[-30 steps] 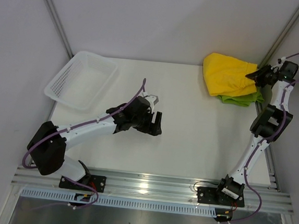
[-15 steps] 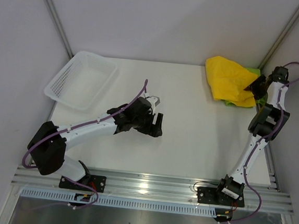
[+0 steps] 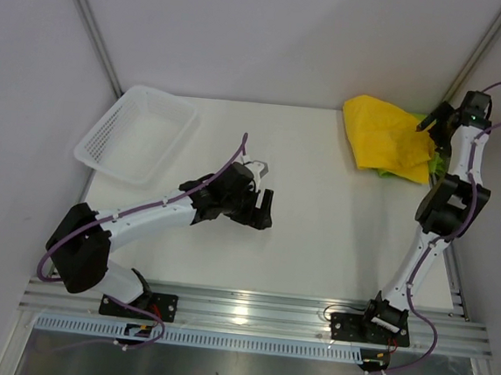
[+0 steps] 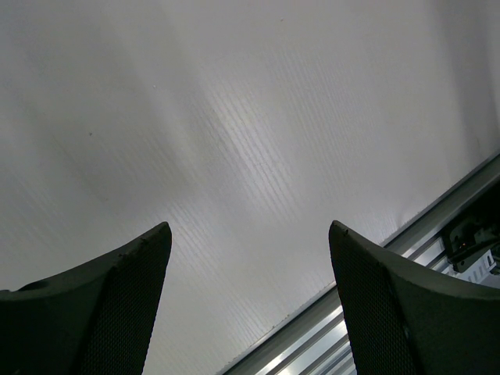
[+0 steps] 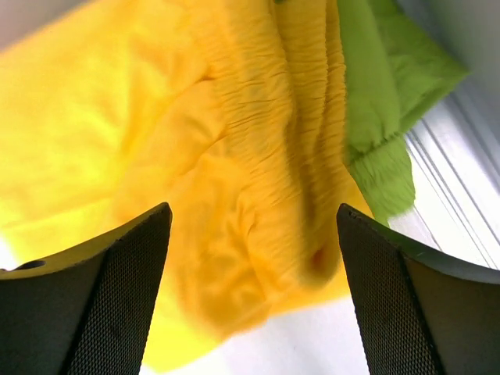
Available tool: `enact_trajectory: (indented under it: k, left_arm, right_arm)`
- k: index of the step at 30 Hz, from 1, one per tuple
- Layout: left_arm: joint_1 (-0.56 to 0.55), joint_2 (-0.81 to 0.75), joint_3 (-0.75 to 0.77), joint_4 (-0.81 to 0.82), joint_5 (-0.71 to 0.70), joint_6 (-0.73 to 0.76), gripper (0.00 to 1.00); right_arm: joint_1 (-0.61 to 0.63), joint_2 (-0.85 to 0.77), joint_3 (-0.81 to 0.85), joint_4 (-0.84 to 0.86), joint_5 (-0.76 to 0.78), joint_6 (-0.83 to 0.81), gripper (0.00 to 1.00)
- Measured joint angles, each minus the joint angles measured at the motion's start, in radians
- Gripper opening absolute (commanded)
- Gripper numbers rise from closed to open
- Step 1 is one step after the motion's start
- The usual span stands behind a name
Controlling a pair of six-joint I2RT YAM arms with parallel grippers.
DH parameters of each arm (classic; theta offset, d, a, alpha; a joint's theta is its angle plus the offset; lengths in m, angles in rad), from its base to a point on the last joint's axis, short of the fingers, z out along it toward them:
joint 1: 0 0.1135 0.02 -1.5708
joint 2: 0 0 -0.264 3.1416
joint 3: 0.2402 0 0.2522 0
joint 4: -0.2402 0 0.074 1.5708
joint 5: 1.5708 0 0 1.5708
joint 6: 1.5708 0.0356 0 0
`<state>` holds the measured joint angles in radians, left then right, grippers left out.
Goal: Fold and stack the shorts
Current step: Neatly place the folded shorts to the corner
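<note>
The yellow shorts (image 3: 382, 138) lie crumpled at the table's far right corner, on top of the lime green shorts (image 3: 403, 173), of which only edges show. In the right wrist view the yellow shorts (image 5: 219, 156) fill the frame, with the green shorts (image 5: 383, 101) at the right. My right gripper (image 3: 433, 124) hangs open above the pile's right edge, with nothing between its fingers (image 5: 101, 289). My left gripper (image 3: 263, 208) is open over bare table near the middle, empty, fingers (image 4: 94, 297) wide apart.
A white mesh basket (image 3: 137, 134) stands at the far left of the table. Grey walls close the table on both sides, with the right wall close to the pile. An aluminium rail (image 3: 257, 311) runs along the near edge.
My right gripper let go of the yellow shorts and lifted clear. The yellow shorts dropped and settled over the green ones. The left arm stayed still.
</note>
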<state>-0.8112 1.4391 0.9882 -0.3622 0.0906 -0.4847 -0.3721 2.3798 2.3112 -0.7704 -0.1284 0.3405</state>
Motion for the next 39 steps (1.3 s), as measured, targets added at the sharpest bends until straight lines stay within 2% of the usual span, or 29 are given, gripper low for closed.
enact_trajectory:
  k: [5, 8, 12, 15, 19, 27, 30, 34, 39]
  left_arm:
    - [0.0, -0.007, 0.0, 0.0, 0.0, 0.0, 0.84]
    - [0.0, -0.016, 0.0, 0.0, 0.0, 0.0, 0.84]
    - [0.0, -0.026, -0.01, 0.005, 0.0, 0.0, 0.84]
    - [0.0, -0.04, -0.023, 0.005, -0.001, 0.0, 0.84]
    - [0.0, -0.065, -0.035, 0.004, -0.007, 0.0, 0.84]
    - [0.0, -0.105, -0.047, 0.0, -0.021, 0.0, 0.84]
    - [0.0, -0.117, -0.059, 0.0, -0.027, 0.0, 0.84]
    - [0.0, -0.118, -0.061, 0.002, -0.027, 0.0, 0.84]
    - [-0.001, -0.118, -0.061, 0.003, -0.026, -0.001, 0.84]
  right_arm:
    - [0.017, -0.202, -0.143, 0.112, 0.013, -0.003, 0.79]
    - [0.039, -0.303, -0.24, 0.236, -0.051, 0.007, 0.76]
    - [0.073, -0.334, -0.368, 0.472, -0.184, 0.064, 0.68]
    - [0.093, -0.293, -0.475, 0.667, -0.304, 0.174, 0.63]
    - [0.105, -0.158, -0.545, 0.959, -0.439, 0.375, 0.64]
    - [0.141, 0.038, -0.576, 1.288, -0.496, 0.67, 0.65]
    - [0.15, 0.087, -0.572, 1.332, -0.487, 0.763, 0.64]
    - [0.166, 0.105, -0.572, 1.246, -0.435, 0.774, 0.66]
    - [0.184, 0.1, -0.579, 1.234, -0.393, 0.785, 0.66]
